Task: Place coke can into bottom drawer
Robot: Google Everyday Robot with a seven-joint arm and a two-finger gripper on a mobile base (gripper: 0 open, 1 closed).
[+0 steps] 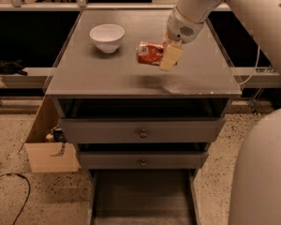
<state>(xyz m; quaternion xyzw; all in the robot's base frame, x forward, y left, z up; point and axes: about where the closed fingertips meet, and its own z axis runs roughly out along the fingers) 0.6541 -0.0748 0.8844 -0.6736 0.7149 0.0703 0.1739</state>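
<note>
The coke can (148, 53) is red-orange and dented. It lies on its side in my gripper (161, 58), which is shut on it and holds it a little above the grey cabinet top (98, 76), right of centre. One pale finger (171, 57) shows on the can's right side; the other is hidden behind the can. A faint shadow lies on the top below the can. The bottom drawer (140, 193) is pulled out at the foot of the cabinet, its dark flat floor bare.
A white bowl (107, 36) stands on the cabinet top, left of the can. Two shut grey drawers with round knobs (143, 133) (143, 162) sit above the open one. A cardboard box (47, 150) stands left of the cabinet, with a black cable (16, 191) on the speckled floor.
</note>
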